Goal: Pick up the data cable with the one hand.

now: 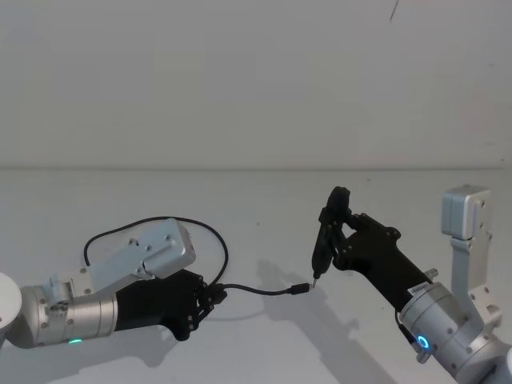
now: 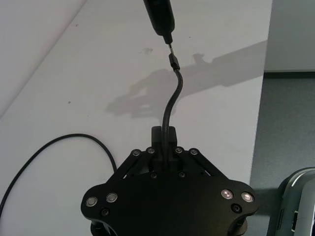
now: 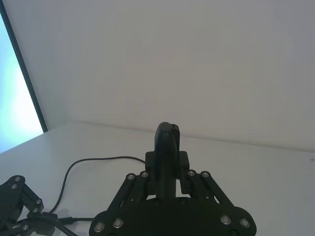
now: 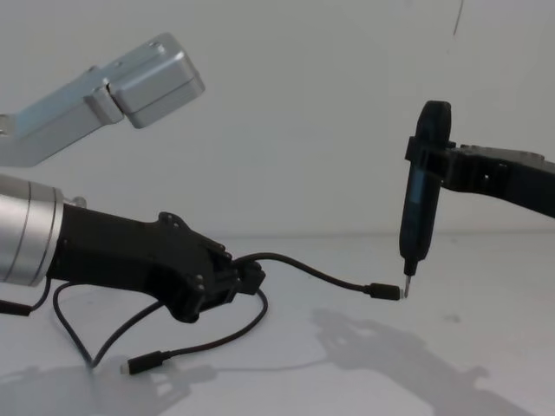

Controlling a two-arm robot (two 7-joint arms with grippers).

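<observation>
Your left gripper's (image 4: 247, 279) fingers are clamped on the data cable (image 4: 316, 274), pinching it a short way back from one plug. From that grip the free end runs out toward the robot's right, roughly level and clear of the white table (image 4: 486, 286), with its small plug (image 4: 382, 291) pointing at the right arm's tool. In the left wrist view the same stretch leaves the fingers (image 2: 164, 136) and curves forward to the plug.

Your right gripper (image 3: 167, 169) is closed around a black pen-shaped tool (image 4: 423, 191), held upright with its metal tip (image 4: 407, 286) down, just beside the plug; you cannot tell whether they touch.

Behind the left gripper the cable loops back across the table in a wide curve (image 1: 152, 226). In the chest view its other plug (image 4: 143, 364) lies low near the table. Part of the loop is hidden behind the left arm.
</observation>
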